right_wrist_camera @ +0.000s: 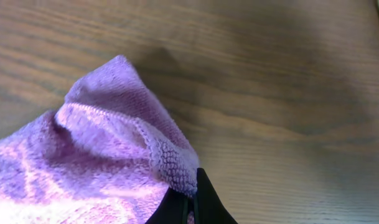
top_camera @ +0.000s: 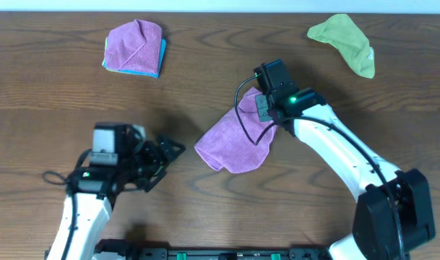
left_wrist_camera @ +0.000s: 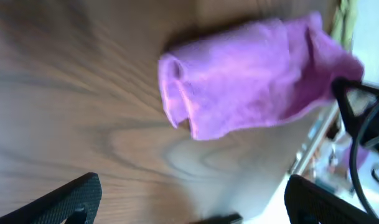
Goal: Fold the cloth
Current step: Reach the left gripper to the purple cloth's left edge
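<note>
Clearly the right fingers (right_wrist_camera: 190,204) are pinched shut on a raised edge of the purple cloth (top_camera: 233,144). Only their tips show at the bottom of the frame, and overhead the wrist (top_camera: 274,90) hides them. Meanwhile the left fingers (left_wrist_camera: 74,196) stand spread wide, holding nothing. The cloth lies just ahead of them on the desk (top_camera: 46,108), and its blurred far corner seems to lift.
</note>
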